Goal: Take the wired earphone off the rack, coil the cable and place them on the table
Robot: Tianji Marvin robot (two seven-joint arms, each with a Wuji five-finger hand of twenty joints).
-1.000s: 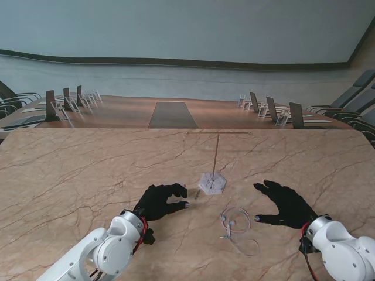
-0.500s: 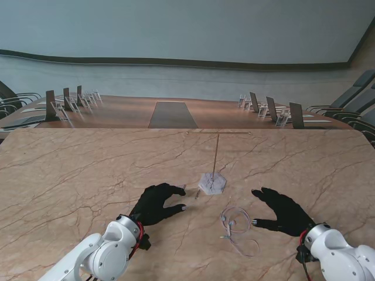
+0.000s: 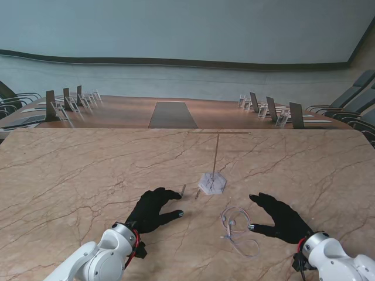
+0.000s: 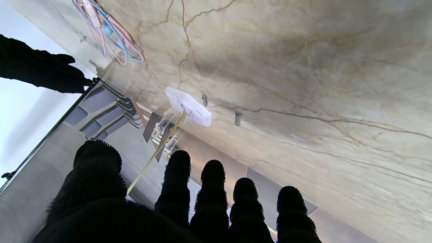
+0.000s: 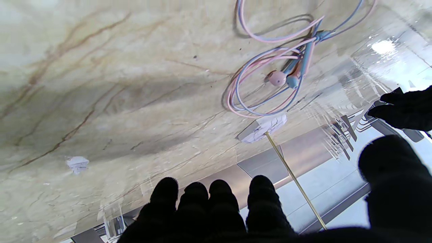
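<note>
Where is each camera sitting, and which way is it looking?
Stand view: above the shoulders, looking down the table; shows both arms, the left hand and the right hand.
Left wrist view: looks along the left hand's fingers toward the rack.
Right wrist view: looks along the right hand's fingers toward the earphone.
Shared: all three show the rack and the coiled earphone lying on the table.

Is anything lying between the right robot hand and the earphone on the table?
Nothing visible. The earphone lies coiled on bare table just left of the open right robot hand; the rack stands farther away.
</note>
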